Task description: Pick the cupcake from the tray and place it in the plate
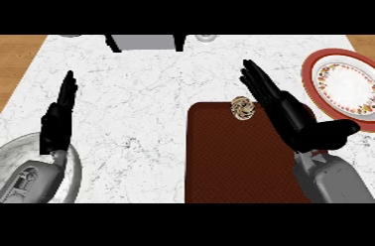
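Cupcake [242,107] sits on tray [242,160], far edge. Right robot hand [293,116] is held just beside it, fingers straight (nothing gripped). Plate [344,84] lies apart, right.

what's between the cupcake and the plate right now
In the head view, the right hand lies between them: its straight open fingers stretch up just right of the cupcake on the tray, with the plate farther right.

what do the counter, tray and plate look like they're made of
Counter: looks like white marble or stone, from the grey veining.
Tray: dark reddish brown with a matte look and fine woven texture; could be fabric, rubber or wood.
Plate: likely glazed ceramic, with a white centre, red rim and floral band.
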Available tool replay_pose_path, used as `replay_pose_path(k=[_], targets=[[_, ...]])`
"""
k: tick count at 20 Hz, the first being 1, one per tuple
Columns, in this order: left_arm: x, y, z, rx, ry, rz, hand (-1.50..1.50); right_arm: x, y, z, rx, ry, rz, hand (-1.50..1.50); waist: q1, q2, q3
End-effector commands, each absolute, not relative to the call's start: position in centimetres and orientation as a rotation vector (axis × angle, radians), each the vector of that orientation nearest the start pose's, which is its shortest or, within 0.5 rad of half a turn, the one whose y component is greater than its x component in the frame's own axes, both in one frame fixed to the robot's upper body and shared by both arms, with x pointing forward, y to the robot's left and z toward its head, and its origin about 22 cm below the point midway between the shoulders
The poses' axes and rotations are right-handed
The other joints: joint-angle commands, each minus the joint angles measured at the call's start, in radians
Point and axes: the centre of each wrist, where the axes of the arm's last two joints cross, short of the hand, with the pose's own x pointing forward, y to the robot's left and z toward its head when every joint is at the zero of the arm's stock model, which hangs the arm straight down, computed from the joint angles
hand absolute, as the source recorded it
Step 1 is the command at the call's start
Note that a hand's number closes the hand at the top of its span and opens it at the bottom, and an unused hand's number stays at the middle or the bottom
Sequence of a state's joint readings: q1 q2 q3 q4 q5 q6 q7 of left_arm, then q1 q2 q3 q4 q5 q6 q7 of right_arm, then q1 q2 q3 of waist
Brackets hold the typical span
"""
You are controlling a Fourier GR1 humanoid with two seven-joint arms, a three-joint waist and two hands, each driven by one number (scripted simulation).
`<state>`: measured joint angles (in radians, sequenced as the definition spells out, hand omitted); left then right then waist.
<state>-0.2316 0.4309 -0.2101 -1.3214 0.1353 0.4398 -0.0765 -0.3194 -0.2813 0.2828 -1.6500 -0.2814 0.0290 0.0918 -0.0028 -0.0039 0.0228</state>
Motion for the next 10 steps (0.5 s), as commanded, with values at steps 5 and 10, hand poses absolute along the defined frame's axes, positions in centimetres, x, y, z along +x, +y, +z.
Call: replay_pose_path(k=[5,10], targets=[[24.9,27.0,-4.3,0.27,-1.268,0.007,0.0,29.4,-28.2,13.3,-0.277,-2.112,-0.006,1.5,-0.051,0.002,-0.023],[24.4,24.5,-4.7,0.107,-1.199,0.056,0.0,27.7,-34.3,9.2,-0.925,-1.903,-0.31,-1.5,-0.076,0.007,-0.023]])
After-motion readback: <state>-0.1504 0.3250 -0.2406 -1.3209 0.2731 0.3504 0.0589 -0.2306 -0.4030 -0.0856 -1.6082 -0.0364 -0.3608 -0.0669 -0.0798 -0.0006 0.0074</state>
